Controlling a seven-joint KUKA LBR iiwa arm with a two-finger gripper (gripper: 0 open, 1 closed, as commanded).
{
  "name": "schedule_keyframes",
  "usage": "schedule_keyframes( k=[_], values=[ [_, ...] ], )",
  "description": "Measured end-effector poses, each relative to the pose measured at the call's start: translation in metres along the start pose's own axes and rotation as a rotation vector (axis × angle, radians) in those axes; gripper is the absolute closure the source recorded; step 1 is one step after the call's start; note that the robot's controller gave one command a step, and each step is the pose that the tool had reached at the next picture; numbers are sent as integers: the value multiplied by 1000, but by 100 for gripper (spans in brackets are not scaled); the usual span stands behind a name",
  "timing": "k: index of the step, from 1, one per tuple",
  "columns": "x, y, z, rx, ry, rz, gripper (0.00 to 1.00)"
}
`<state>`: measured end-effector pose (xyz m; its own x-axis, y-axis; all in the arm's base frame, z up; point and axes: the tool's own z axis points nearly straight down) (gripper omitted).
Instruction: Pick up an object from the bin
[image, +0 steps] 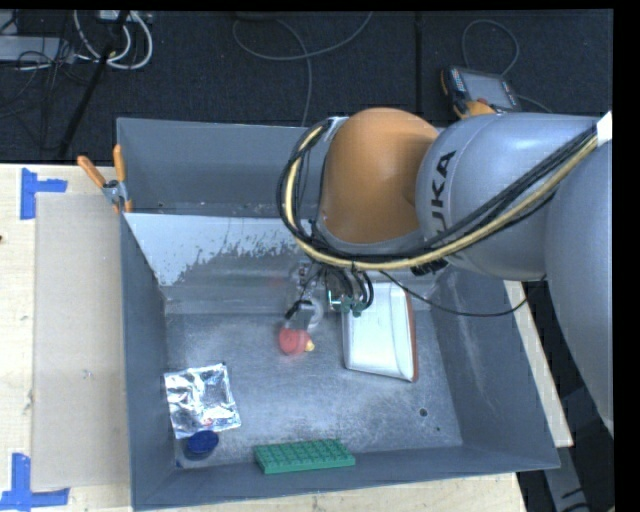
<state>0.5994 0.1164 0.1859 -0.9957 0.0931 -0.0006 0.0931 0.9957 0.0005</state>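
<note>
Pincer: the gripper (303, 312) hangs low over the middle of the bin (145, 350), under the arm's orange cover; I cannot tell whether it is spread or pressed together, and nothing is visibly pinched.
Task's thing: a small rounded red thing (292, 342) with a yellow speck at its side lies on bare floor just in front of the pincer's tip; I cannot tell whether they touch.
Risk, rolling: the red thing looks round and light, so an off-centre descent would likely nudge it away rather than trap it.
Risk, neighbour: a flat white box (380, 335) with an orange edge lies just beside the pincer on the arm's side; drifting that way could catch its edge or grab it instead.
Risk, floor: coming down too far would press the tip into the metal.
Edges: the sloped back wall (200, 250) rises behind the pincer, near but apart.
Open room: bare floor spreads in front and to the far side.
Far things: the crumpled foil packet (203, 398), blue cap (203, 443) and green ridged block (304, 457) lie well apart, near the front wall.
</note>
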Motion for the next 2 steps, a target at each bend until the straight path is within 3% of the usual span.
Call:
schedule_keyframes(
  k=[1, 2],
  values=[
    [24, -69, 66, 3, 8, -321, 0],
    [-22, -35, 88, -1, -2, -373, 0]
  ],
)
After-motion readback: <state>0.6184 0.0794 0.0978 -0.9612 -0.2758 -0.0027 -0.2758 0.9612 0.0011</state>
